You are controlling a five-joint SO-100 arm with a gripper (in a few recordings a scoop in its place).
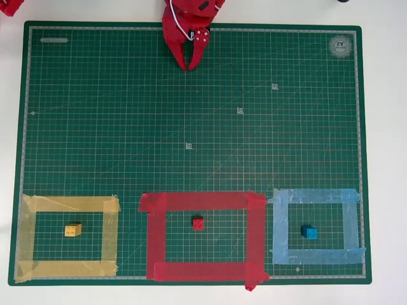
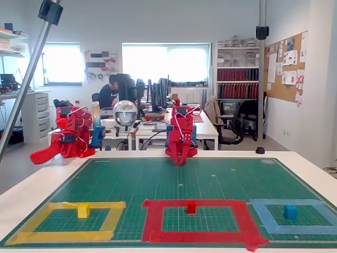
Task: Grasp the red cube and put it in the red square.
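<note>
The tiny, light, rigid red studded plastic cube (image 1: 198, 223) is being left for a side-face pinch, red two-finger gripper (image 1: 190, 66) clenched empty

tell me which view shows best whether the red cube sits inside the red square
The overhead view: the red cube lies inside the red square, green mat visible on all four sides. The fixed view shows the cube from low down, so those gaps are foreshortened.

Red cube (image 1: 198, 223) inside red square (image 1: 203, 236), tool (image 1: 191, 66) well apart, tips nearly together
</note>
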